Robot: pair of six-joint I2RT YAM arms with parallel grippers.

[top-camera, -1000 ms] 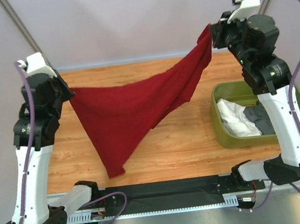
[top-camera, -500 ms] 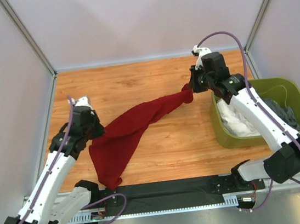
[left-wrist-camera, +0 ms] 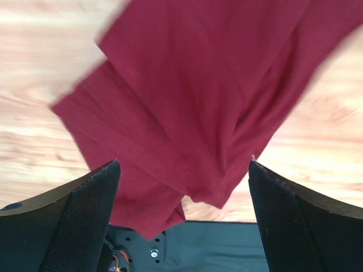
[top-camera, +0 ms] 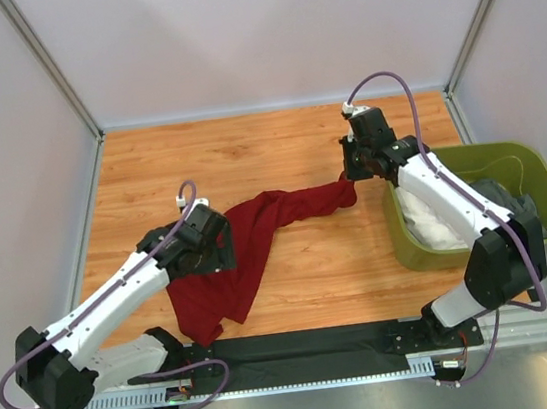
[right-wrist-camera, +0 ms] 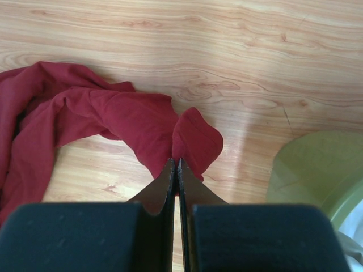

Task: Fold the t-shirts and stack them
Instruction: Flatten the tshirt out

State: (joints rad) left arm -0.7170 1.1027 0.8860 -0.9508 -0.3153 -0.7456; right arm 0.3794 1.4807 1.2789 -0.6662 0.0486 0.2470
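Right pincer (right-wrist-camera: pixel 176 163) has its two fingers pressed together, and it seems to nip the end fold of the red shirt (right-wrist-camera: pixel 113 119), though the tips hide the exact contact. Left pincer (left-wrist-camera: pixel 184 165) stands wide apart just above the same shirt, holding nothing, with cloth filling the gap beneath it.

Seen from above, the red shirt (top-camera: pixel 258 237) lies crumpled on the table (top-camera: pixel 276 144) in a slanted band. It runs from the right pincer (top-camera: pixel 350 169) near the middle down to the left pincer (top-camera: pixel 206 246), with a loose tail reaching the near edge. To the right sits a green tub (top-camera: pixel 432 259) holding a white shirt (top-camera: pixel 421 215) and a grey shirt (top-camera: pixel 520 202), both unfolded.

The step in hand is likely spreading the red shirt flat before folding. To do it well, the left pincer should drop onto a single hem or shoulder corner, not the bunched middle. Both arms should then draw apart low over the wood, so the cloth settles smooth and clear of the tub
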